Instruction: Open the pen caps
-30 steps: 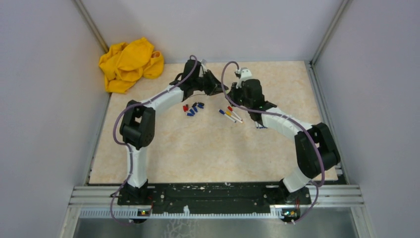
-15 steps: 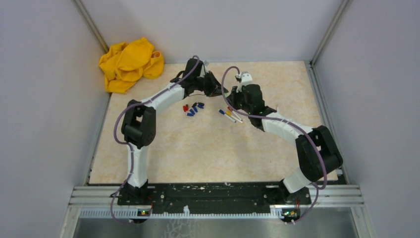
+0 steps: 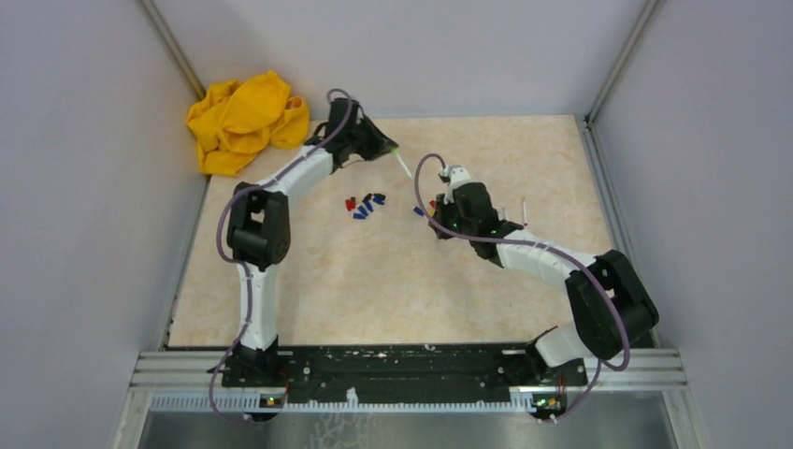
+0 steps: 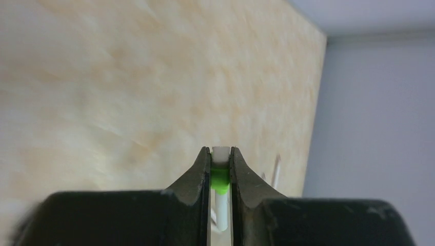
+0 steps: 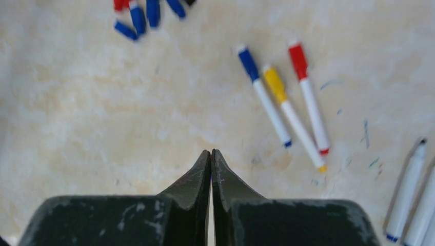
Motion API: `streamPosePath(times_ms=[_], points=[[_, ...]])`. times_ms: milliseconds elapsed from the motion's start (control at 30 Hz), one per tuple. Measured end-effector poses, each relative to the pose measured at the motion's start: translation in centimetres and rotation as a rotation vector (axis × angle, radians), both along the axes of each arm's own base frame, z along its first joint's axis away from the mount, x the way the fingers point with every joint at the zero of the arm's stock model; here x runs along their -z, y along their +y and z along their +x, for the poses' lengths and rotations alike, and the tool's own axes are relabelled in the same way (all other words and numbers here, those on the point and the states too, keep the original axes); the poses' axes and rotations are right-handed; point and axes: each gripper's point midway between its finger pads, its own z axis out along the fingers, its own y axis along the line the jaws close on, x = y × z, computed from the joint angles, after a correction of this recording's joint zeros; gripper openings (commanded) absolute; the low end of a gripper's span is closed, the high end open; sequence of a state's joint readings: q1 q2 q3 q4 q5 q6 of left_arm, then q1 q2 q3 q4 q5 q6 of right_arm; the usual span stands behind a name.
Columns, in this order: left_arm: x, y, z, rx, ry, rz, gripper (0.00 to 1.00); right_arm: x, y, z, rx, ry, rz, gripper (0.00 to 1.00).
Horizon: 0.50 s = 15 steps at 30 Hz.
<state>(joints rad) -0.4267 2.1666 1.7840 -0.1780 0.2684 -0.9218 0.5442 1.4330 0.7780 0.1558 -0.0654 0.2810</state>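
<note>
While left pincer (image 4: 220,151) clamps green-banded pen (image 4: 221,177); right pincer (image 5: 211,152) pressed together; loose caps (image 3: 367,204) nearby

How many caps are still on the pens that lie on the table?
3, on pens lying side by side: a blue cap, a yellow cap in the middle, a red cap. Others may be hidden.

We see most of the green pen (image 4: 220,177); the left gripper (image 4: 220,152) hides the rest. In the right wrist view, the caps (image 5: 137,18) are cut off at the top edge and the bare pens (image 5: 408,197) at the right.
</note>
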Motion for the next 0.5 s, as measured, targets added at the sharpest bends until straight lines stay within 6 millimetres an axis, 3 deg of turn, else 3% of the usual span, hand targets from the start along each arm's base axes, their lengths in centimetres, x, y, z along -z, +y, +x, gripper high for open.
streamPosePath(times_ms=[100,167,200,267,333,433,500], points=[[-0.6,7.0,5.2,-0.203,-0.066,0.042,0.0,3.1,-0.2,-2.8,-0.039,0.111,-0.054,0.0],[-1.1,10.6,7.2,-0.296,-0.096,0.059,0.0,4.0,-0.5,-3.6,-0.045,0.153,-0.075,0.0],[-1.2,11.4,7.6,-0.32,-0.105,0.064,0.0,4.2,-0.7,-3.7,-0.043,0.159,-0.081,0.0],[-1.3,11.6,7.8,-0.329,-0.113,0.067,0.0,4.2,-0.9,-3.8,-0.036,0.161,-0.088,0.0],[-1.4,10.5,7.5,-0.307,-0.121,0.065,0.0,3.9,-1.1,-3.7,-0.026,0.156,-0.092,0.03],[-1.5,8.4,6.6,-0.247,-0.127,0.05,0.0,2.6,-1.1,-3.6,-0.02,0.133,-0.081,0.38],[-1.4,7.0,5.5,-0.197,-0.124,0.034,0.0,1.0,-0.8,-3.0,-0.019,0.102,-0.068,0.52]])
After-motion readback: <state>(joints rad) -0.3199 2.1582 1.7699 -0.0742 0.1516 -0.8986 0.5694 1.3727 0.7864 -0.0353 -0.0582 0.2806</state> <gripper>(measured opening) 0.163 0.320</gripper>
